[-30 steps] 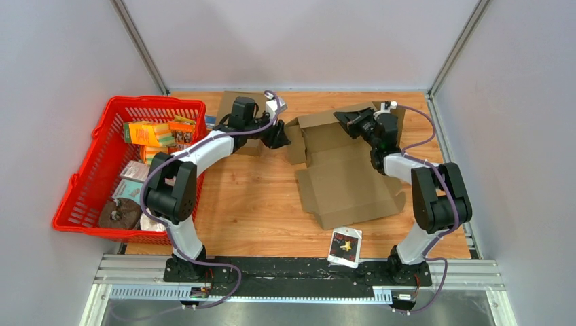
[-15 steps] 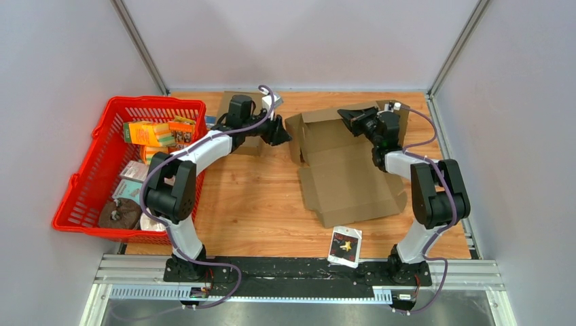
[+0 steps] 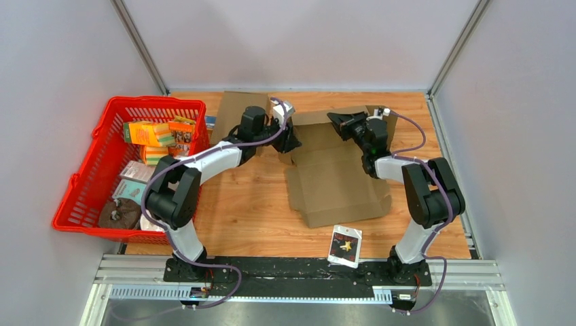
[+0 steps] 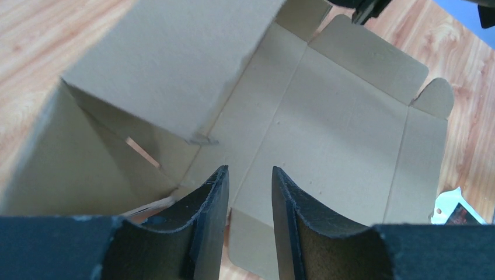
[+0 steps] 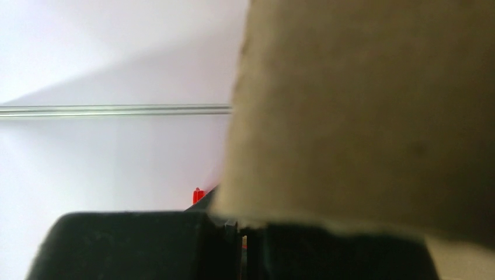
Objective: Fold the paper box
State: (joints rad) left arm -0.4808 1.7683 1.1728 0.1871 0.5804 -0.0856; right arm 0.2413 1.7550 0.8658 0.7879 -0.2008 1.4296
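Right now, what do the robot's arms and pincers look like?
The left arm and right arm are both built from chunky black joints and smooth white shells, with a thin purple cable looping along each. The left pincer and right pincer are black, each with two fingers. Close up, the left one's look curved and matte.

I can read no word, brand or number here: the print on the orange packets (image 3: 145, 132) in the red basket (image 3: 83, 183) and on the small dark-faced card (image 3: 345, 246) is too small for me, and the paper box (image 3: 336, 180) shows plain brown board.
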